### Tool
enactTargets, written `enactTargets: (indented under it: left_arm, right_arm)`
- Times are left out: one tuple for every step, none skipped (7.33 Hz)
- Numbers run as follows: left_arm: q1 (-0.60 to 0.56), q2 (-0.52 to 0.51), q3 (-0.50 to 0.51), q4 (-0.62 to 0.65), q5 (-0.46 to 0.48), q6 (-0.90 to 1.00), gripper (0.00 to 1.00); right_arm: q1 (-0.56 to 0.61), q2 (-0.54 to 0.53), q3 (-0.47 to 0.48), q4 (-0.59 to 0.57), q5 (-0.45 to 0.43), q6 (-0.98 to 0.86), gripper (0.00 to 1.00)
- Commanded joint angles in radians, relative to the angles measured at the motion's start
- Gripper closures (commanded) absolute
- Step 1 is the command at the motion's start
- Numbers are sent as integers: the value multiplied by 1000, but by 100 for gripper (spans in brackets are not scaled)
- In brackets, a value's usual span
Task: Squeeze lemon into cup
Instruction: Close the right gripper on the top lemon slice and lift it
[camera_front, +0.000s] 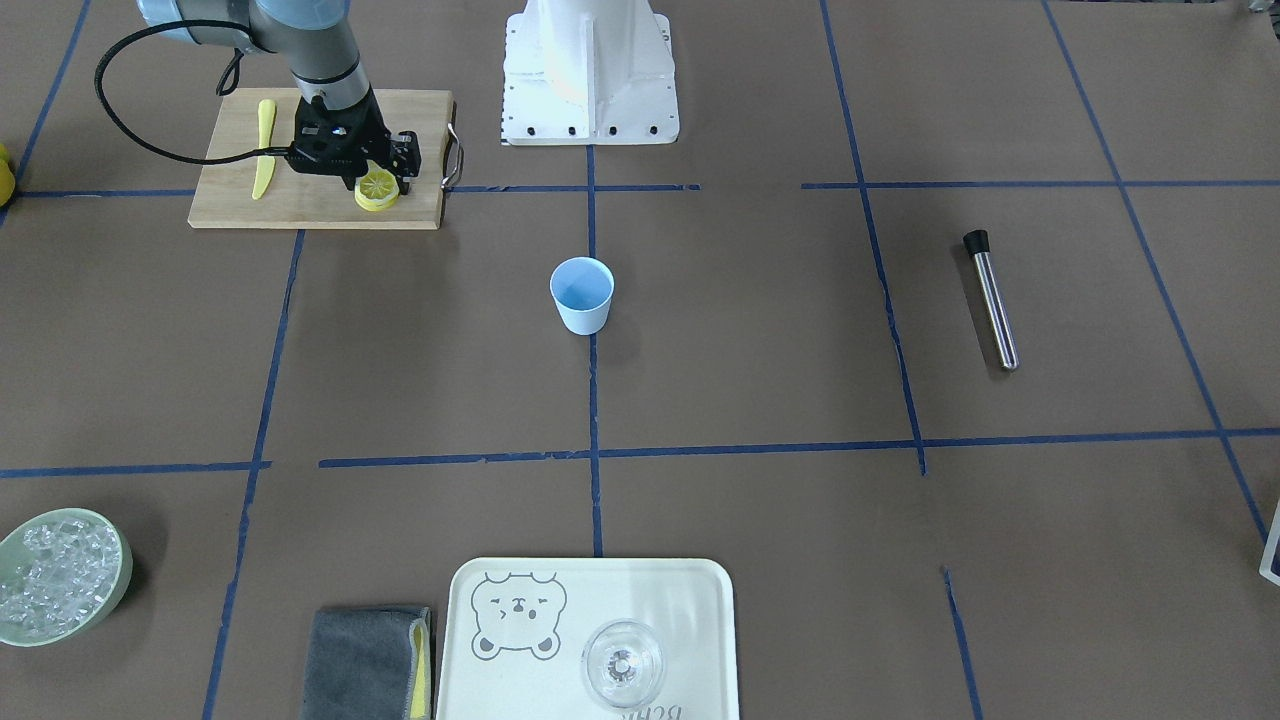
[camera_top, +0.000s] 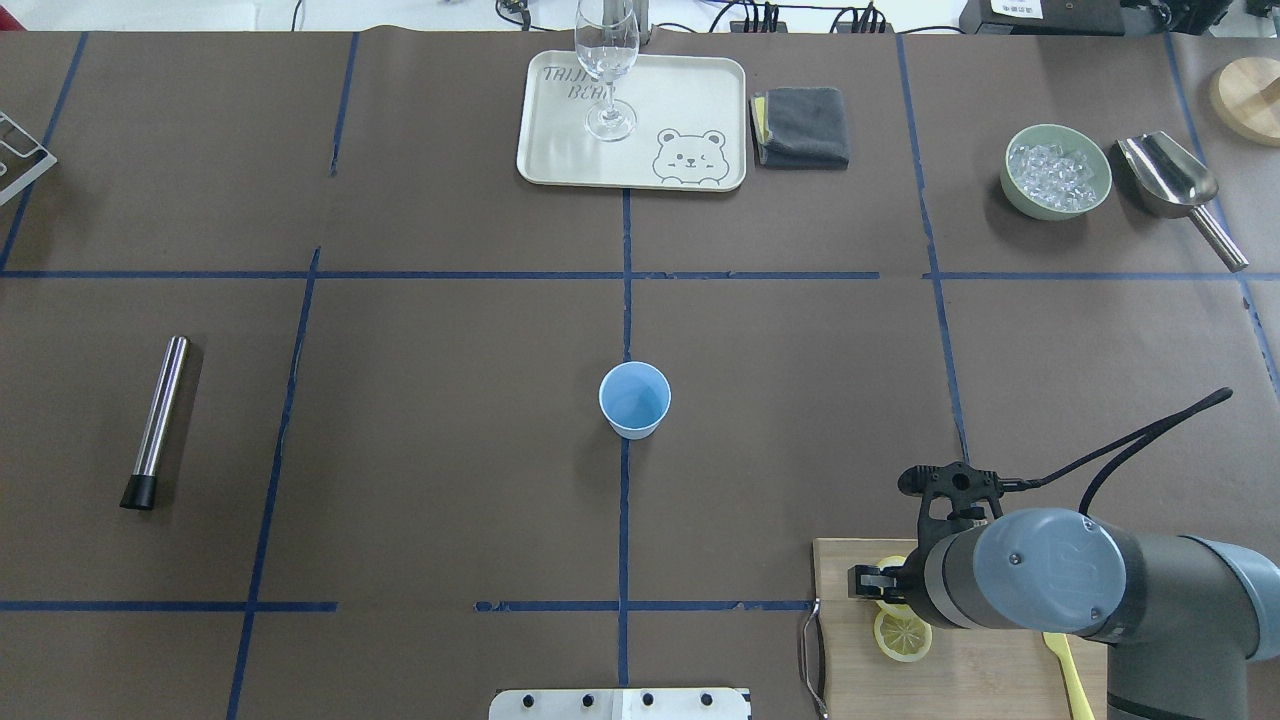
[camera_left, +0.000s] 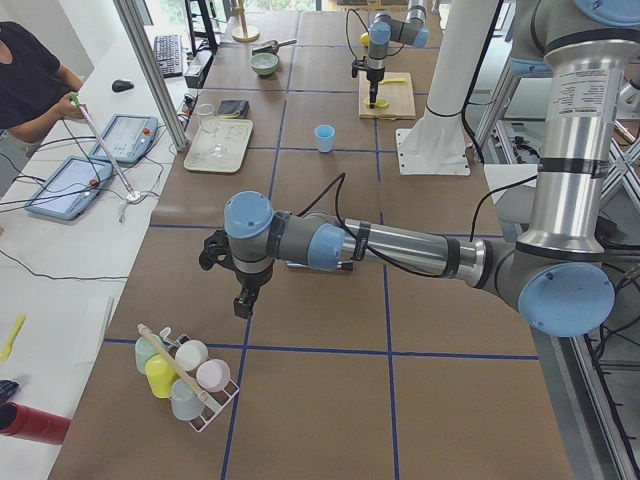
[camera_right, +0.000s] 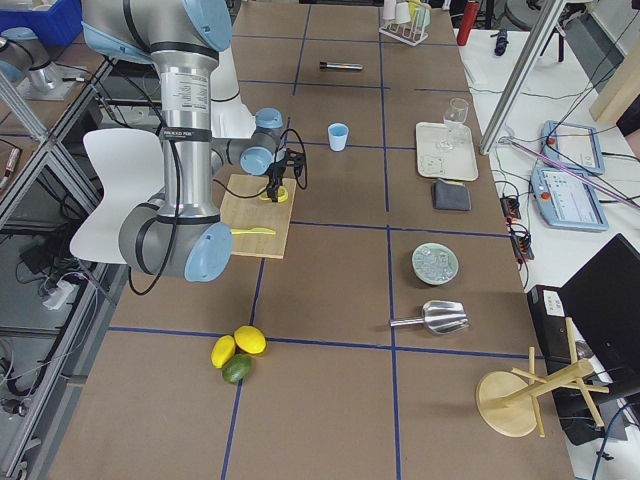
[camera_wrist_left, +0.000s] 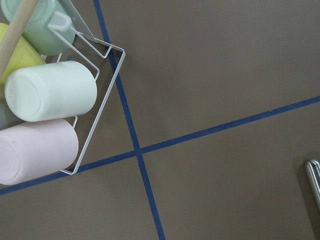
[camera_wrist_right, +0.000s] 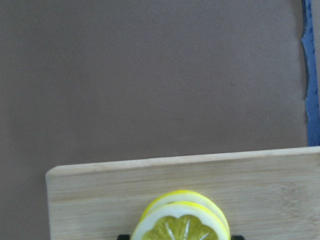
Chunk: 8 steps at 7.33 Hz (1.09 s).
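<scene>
The lemon slice (camera_front: 377, 187) lies on a second slice on the wooden cutting board (camera_front: 420, 115). It also fills the bottom of the right wrist view (camera_wrist_right: 180, 225). My right gripper (camera_front: 380, 182) points down over it, with one black finger at each side of the slice's rim, closing on it at board level. The light blue cup (camera_front: 581, 294) stands upright and empty at the table's middle (camera_top: 634, 399), well apart from the board. My left gripper (camera_left: 243, 305) hangs over bare table near a cup rack; it is wide open.
A yellow knife (camera_front: 264, 148) lies on the board. A metal tube (camera_front: 992, 300) lies on my left side. A tray (camera_front: 690, 600) with a clear glass (camera_front: 622, 663), a grey cloth (camera_front: 368, 662) and a green bowl of ice (camera_front: 60, 575) line the far edge.
</scene>
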Motion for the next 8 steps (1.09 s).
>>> enactTargets:
  left_arm:
    - [-1, 0, 0, 0, 0, 0, 0]
    - [-1, 0, 0, 0, -2, 0, 0]
    - [-1, 0, 0, 0, -8, 0, 0]
    - [-1, 0, 0, 0, -8, 0, 0]
    - [-1, 2, 0, 0, -9, 0, 0]
    - [-1, 2, 0, 1, -9, 0, 0]
    - [-1, 2, 0, 1, -9, 0, 0]
    - [-1, 2, 0, 1, -9, 0, 0]
  right_arm:
    - [3, 0, 2, -1, -2, 1, 50]
    - [6, 0, 2, 0, 0, 1, 57]
    - [12, 0, 8, 0, 0, 1, 57]
    - [19, -5, 17, 0, 0, 1, 56]
    - [26, -13, 29, -1, 1, 1, 56]
    - [30, -14, 40, -1, 1, 1, 56]
    - [33, -17, 51, -1, 1, 1, 55]
    - [33, -17, 52, -3, 1, 1, 55]
